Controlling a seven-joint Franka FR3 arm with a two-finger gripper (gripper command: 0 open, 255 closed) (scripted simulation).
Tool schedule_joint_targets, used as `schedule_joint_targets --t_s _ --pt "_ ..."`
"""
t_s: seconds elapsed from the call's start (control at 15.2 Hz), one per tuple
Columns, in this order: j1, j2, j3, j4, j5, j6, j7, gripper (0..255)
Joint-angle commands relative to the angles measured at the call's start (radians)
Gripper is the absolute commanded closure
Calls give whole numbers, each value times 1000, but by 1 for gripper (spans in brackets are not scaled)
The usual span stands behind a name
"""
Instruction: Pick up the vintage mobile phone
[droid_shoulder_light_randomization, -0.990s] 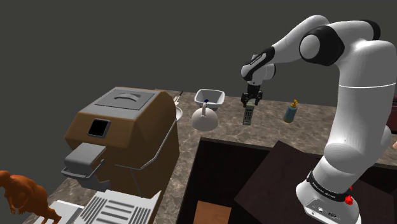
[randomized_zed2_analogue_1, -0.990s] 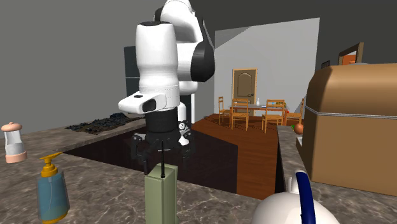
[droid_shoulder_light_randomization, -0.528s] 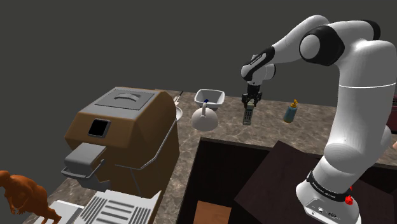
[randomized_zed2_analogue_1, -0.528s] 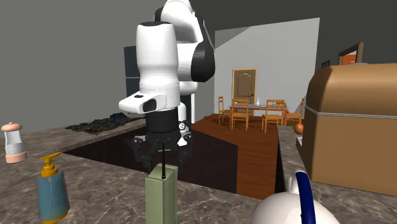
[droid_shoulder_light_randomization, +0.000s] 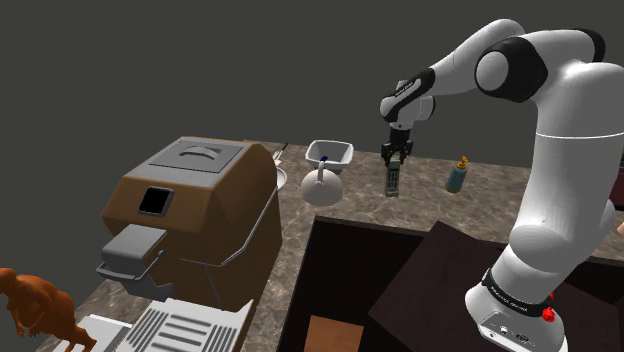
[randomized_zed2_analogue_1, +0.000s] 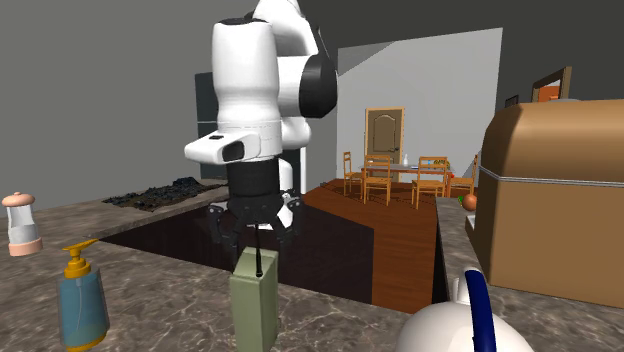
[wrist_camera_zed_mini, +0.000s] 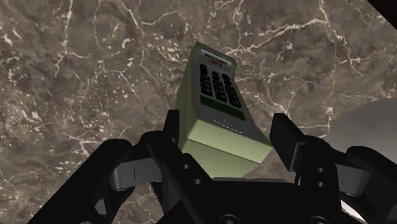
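The vintage mobile phone (droid_shoulder_light_randomization: 393, 181) is a pale green block with a black keypad and a thin black antenna. It stands upright just above the marble counter (droid_shoulder_light_randomization: 360, 205) at the back, and shows large in the second exterior view (randomized_zed2_analogue_1: 255, 305). My black gripper (droid_shoulder_light_randomization: 396, 156) comes down from above and is shut on the phone's upper end. In the wrist view the phone (wrist_camera_zed_mini: 219, 108) sits clasped between the two fingers of the gripper (wrist_camera_zed_mini: 229, 137), keypad facing the camera, with the marble counter (wrist_camera_zed_mini: 76, 76) below it.
A white teapot (droid_shoulder_light_randomization: 322, 188) and a white basin (droid_shoulder_light_randomization: 329, 153) stand at the shoulder view's left of the phone. A blue pump bottle (droid_shoulder_light_randomization: 457, 176) stands to its right. A big brown box-like appliance (droid_shoulder_light_randomization: 190, 205) fills the left counter. Dark shadowed floor lies in front.
The fingers have stayed around the phone's top. The hand has then risen a little, and the phone has come up slightly with it.
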Motion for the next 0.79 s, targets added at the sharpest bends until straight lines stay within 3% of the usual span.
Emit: schedule_joint_targets --t_s 0.0,0.73 --pt "3 -20 -4 5 -9 -23 6 255" --pt "11 -87 -15 46 -41 -127 29 255"
